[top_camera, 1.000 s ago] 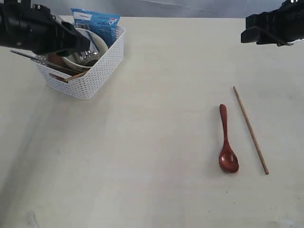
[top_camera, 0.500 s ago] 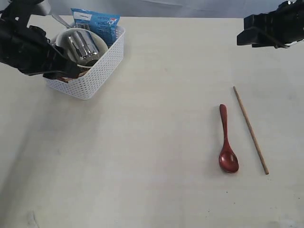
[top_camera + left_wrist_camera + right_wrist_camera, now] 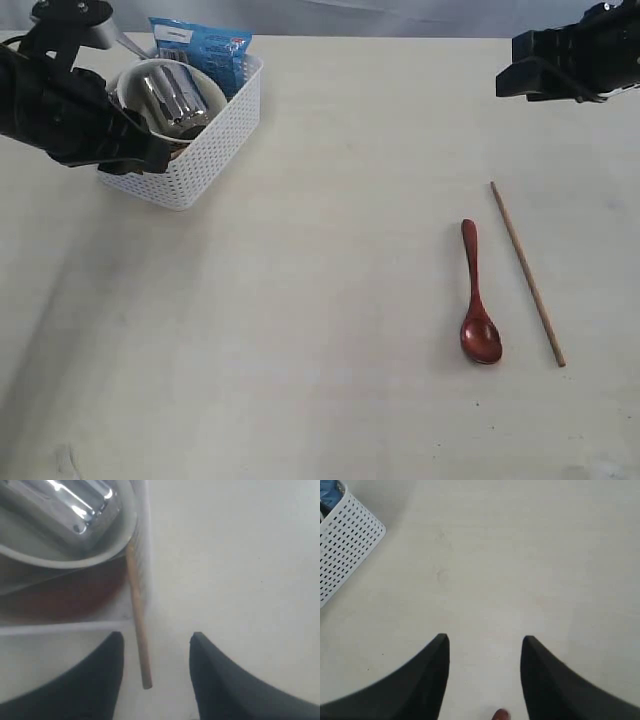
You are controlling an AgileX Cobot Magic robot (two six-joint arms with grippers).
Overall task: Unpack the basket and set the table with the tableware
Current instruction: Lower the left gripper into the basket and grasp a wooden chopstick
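Exterior view: illumination is bright, diffuse and even. The pale bench (image 3: 330, 150) renders with low contrast. A broad soft shadow dims its left edge down to the lower corner. The steel cup (image 3: 175, 95) shows strong specular glare; the spoon (image 3: 478, 300) carries a small highlight on its bowl. Focus is sharp throughout.

Left wrist view: focus is soft. The left fingers (image 3: 95, 680) appear as dark, blurred shapes. The chopstick (image 3: 137, 625) is blurred, and white glare streaks cross the cup.

Right wrist view: the right fingers (image 3: 420, 680) are dark and out of focus. The basket (image 3: 345, 545) perforations stay legible.
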